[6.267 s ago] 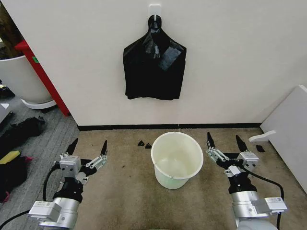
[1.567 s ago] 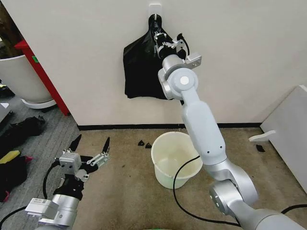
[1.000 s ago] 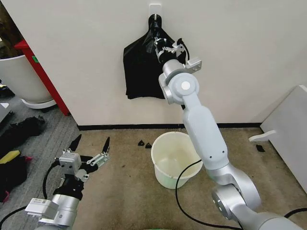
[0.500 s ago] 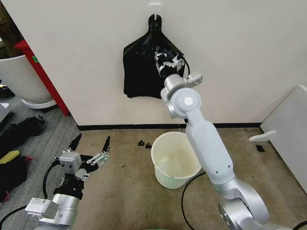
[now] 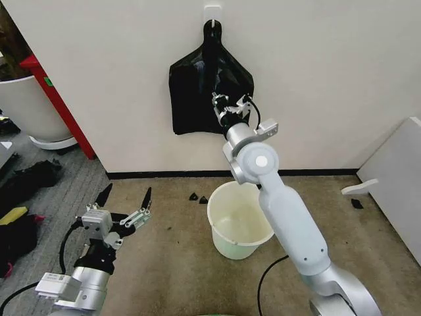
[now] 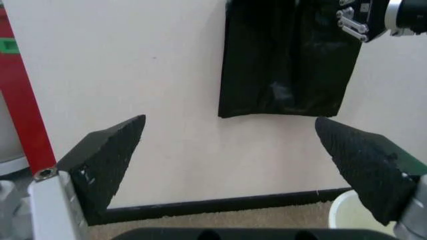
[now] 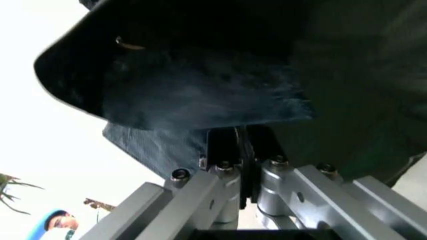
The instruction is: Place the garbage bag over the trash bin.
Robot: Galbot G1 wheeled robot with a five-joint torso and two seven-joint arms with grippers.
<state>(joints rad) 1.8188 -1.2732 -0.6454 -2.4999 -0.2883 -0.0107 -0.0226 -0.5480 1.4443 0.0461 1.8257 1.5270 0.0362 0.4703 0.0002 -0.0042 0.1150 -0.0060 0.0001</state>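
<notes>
My right pincer (image 5: 229, 105) pinches the garbage bag (image 5: 197, 99) on the far wall, directly above the trash bin (image 5: 241, 220); left pincer (image 5: 122, 205) idles spread, near-left.

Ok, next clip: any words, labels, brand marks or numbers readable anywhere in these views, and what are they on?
None can be read.
Green tag on the red post: too small to tell whether it carries text.
Black bags on the wall hook, the trash bin, the right gripper shut on the black plastic, and the left gripper, open and raised in the air left of the bin: no markings visible.
</notes>
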